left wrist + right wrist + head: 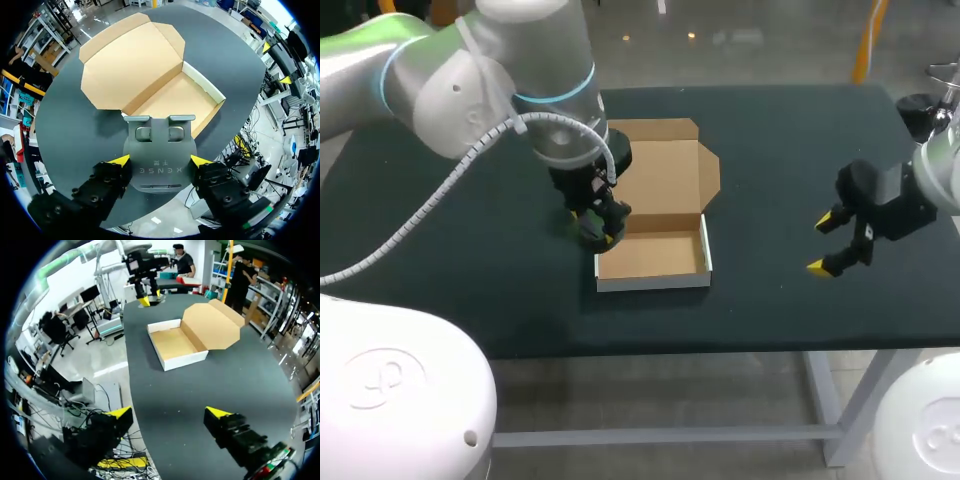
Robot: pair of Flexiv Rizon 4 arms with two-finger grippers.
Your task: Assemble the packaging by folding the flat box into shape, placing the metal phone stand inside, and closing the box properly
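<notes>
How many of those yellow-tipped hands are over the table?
2. The left hand grips a grey metal phone stand beside the open brown cardboard box; the right hand hangs open, apart, on the box's other side.

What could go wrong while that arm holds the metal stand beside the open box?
The phone stand, pinched at its edges by the left gripper, is right at the wall of the cardboard box. It might catch that wall and shove the box, since the right gripper hovers apart, not bracing it. The stand might also tilt in that grip.
</notes>
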